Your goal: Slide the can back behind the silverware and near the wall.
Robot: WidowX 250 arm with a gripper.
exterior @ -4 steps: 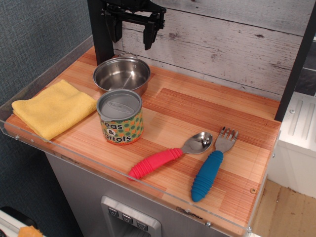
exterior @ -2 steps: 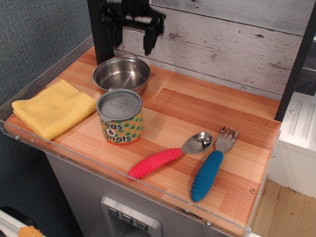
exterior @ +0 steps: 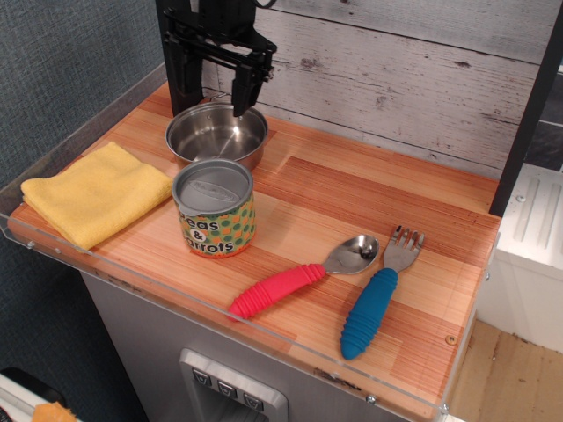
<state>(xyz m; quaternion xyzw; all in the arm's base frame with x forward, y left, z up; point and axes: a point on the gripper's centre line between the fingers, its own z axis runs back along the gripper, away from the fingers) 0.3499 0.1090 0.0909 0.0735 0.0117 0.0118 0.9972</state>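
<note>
The can (exterior: pixel 214 209), a short tin with a grey lid and a yellow "Peas & Carrots" label, stands upright on the wooden counter (exterior: pixel 352 198) at front left. The silverware lies to its right: a red-handled spoon (exterior: pixel 299 280) and a blue-handled fork (exterior: pixel 376 297). The whitewashed plank wall (exterior: pixel 396 79) runs along the back. My black gripper (exterior: pixel 211 90) hangs open and empty at the back left, above the steel pot and well behind and above the can.
A shiny steel pot (exterior: pixel 216 132) sits just behind the can. A folded yellow cloth (exterior: pixel 95 192) lies at the left. A clear acrylic lip (exterior: pixel 220 312) edges the counter front and left side. A black post (exterior: pixel 528 114) stands at the right. Blue-grey fabric panel (exterior: pixel 62 53) lies left.
My gripper has moved left and lower, from in front of the wall to just over the pot. It stays open. The can, spoon and fork have not moved.
</note>
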